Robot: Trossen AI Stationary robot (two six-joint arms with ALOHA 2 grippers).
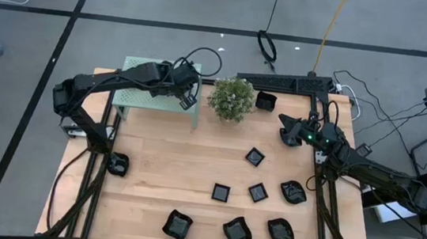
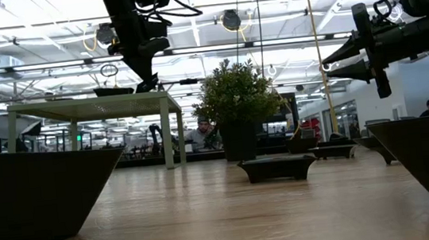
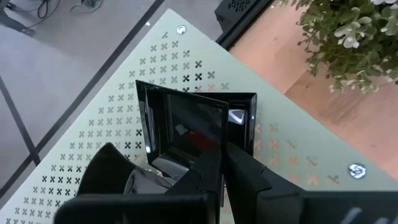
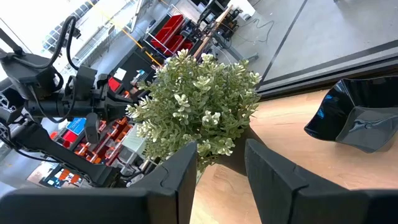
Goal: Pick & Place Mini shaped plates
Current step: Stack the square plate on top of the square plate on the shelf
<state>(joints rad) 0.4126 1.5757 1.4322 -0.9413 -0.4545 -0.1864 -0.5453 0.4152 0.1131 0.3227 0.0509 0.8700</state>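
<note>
The left gripper [image 3: 211, 171] hung over the small green table [image 1: 132, 95], its fingers pinched on the near rim of a square black plate [image 3: 196, 124] resting there. The right gripper [image 4: 221, 162] waited by the potted plant [image 1: 232, 97], fingers partly open, holding nothing. Ten more plates [image 1: 257, 192] lay on the worktop [image 1: 160, 177], nearer the right arm.

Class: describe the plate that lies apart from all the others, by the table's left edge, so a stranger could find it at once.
Start at the pale green perforated stand in the table's far-left corner. Come toward the near edge along the left side to a lone small black plate. Every other plate on the tabletop sits toward the middle or right.
</note>
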